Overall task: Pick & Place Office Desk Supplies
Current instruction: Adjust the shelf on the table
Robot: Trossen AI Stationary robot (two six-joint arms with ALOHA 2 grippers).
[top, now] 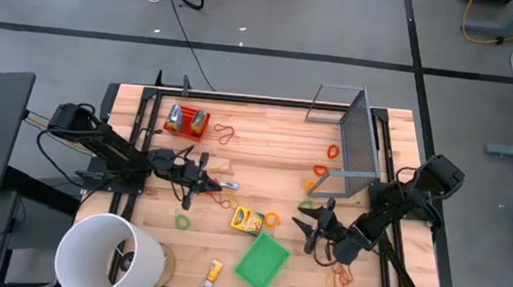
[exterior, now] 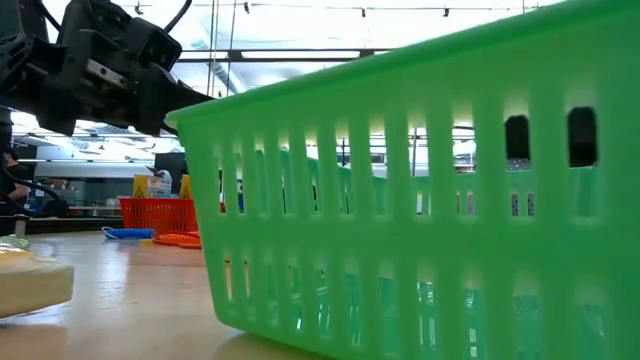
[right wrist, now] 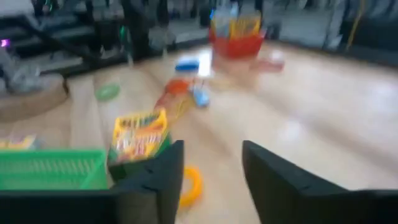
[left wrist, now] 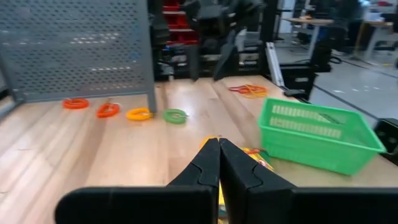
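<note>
Wooden table, grey floor around it: desk supplies scattered, both arms over the middle.

Left gripper, fingers pressed together, empty, sits near centre, tips toward 3 o'clock. Right gripper, fingers spread, empty, at 4 o'clock of centre. Crayon packet lies between them, an orange rubber-band loop just beside it. Green basket at 5 o'clock; green loop at 7 o'clock; red loop and orange loop by the grey perforated box at 2 o'clock. White bucket at 8 o'clock.
</note>
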